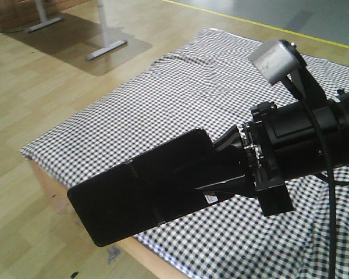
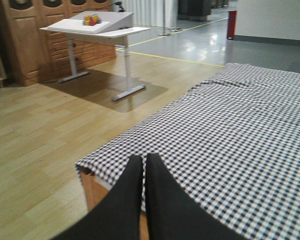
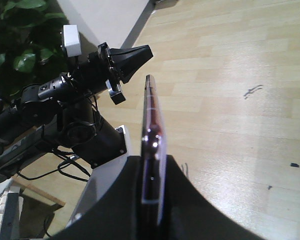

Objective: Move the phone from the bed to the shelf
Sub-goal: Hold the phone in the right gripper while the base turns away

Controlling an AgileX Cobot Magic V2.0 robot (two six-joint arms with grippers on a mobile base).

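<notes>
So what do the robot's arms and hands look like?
Mostly matte black. The right hand has a cylindrical wrist, a grey box and a thick cable. The left hand has tapered fingers and a white box.

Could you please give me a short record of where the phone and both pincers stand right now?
phone: in the air by the bed corner, off the sheet
right pincer: shut on phone, gripping its flat faces
left pincer: shut, empty, near the bed's corner
shelf: only its edge in view
task stage: phone held, not yet placed
</notes>
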